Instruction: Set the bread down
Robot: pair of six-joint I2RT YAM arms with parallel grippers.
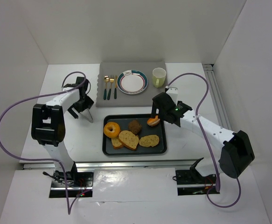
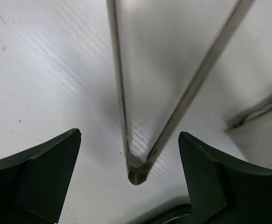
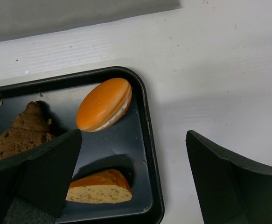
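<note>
The bread lies on a dark tray: a golden ring doughnut, a dark brown muffin, a glossy orange bun and sliced pieces. My right gripper hovers open and empty over the tray's far right corner. In the right wrist view the bun lies just ahead of its left finger, with the muffin at the left. My left gripper is open, left of the tray. Metal tongs lie on the table between its fingers, untouched.
A grey mat at the back carries a plate, cutlery and a pale green cup. White walls close the table on three sides. The orange bun lies by my right gripper near the tray rim.
</note>
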